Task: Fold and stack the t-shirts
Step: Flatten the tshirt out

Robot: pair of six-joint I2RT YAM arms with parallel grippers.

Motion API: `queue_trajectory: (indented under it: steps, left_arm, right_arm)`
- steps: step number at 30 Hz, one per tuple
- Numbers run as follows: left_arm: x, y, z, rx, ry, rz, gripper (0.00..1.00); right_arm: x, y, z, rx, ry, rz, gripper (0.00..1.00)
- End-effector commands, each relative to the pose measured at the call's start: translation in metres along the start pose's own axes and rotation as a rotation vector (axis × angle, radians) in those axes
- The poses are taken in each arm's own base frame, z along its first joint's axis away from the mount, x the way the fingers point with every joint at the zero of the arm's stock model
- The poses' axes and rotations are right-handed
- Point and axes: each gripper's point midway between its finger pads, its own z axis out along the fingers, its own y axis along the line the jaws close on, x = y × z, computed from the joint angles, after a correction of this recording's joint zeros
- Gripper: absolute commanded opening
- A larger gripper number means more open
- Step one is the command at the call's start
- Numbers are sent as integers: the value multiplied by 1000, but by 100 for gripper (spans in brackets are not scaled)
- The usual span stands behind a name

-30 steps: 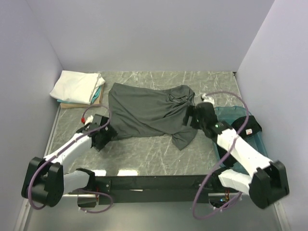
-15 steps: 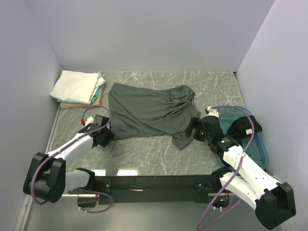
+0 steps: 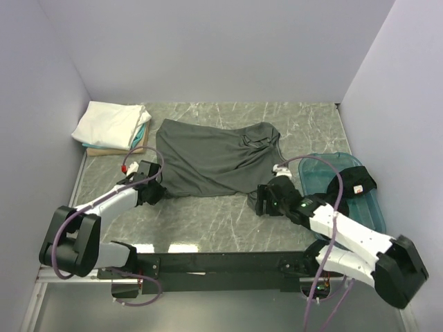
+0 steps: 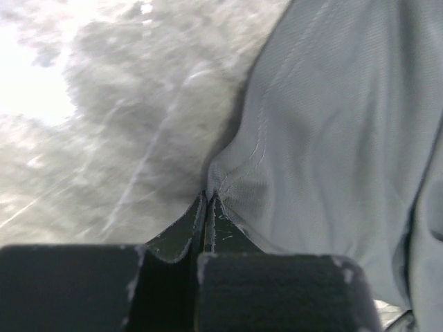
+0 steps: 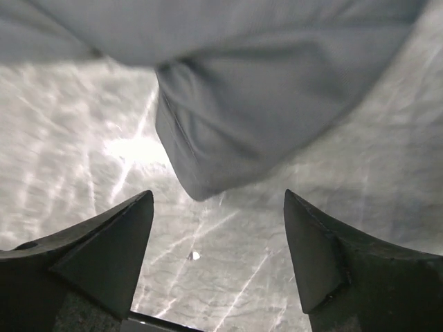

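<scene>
At left hem corner, left jaws pinch grey t-shirt [image 3: 208, 159]; right jaws spread before sleeve tip, contact unclear.

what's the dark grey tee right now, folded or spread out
Spread out. The dark grey tee lies open across the table, rumpled near the collar, with no fold made; the left gripper pinches its edge.

Overhead rear view, close wrist views, sharing grey t-shirt [image 3: 208, 162]
</scene>
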Motion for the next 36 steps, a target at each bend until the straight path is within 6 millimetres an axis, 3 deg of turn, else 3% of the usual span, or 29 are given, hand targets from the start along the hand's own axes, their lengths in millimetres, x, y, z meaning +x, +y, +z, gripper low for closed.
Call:
queue_trajectory:
  steps: [1,7,11,12,17,18,20,23,28,32,35,36]
  left_arm:
    - [-5,15,-9,-34,-40,29,1]
    - [-5,17,-14,-11,-55,29,1]
    - [-4,19,-13,-17,-51,34,1]
    - [-5,18,-13,-19,-55,35,1]
    - [-6,16,-14,-16,-51,36,1]
    - [-8,13,-16,-8,-57,36,1]
    - [-13,9,-22,7,-74,34,1]
    - [-27,-4,-37,49,-120,20,1]
    - [-58,-43,-76,202,-212,-20,1]
    - [-88,-68,-119,299,-306,-63,1]
    - [-112,-88,-156,386,-382,-100,1]
    - [-124,-96,-174,424,-420,-115,1]
  right_arm:
    - [3,5,7,81,12,-33,80]
    - [16,14,24,154,71,-49,73]
    - [12,1,34,278,50,-13,64]
    - [12,-3,37,310,50,0,53]
    - [3,-11,37,395,27,0,21]
    - [0,-13,35,410,16,11,8]
    - [-13,-21,26,468,-27,5,0]
    - [-40,-31,7,519,-110,34,0]
    - [-91,-45,-41,534,-276,95,0]
    - [-134,-57,-81,496,-413,160,0]
    - [-170,-45,-119,373,-546,176,0]
    - [-185,-41,-140,325,-602,173,0]
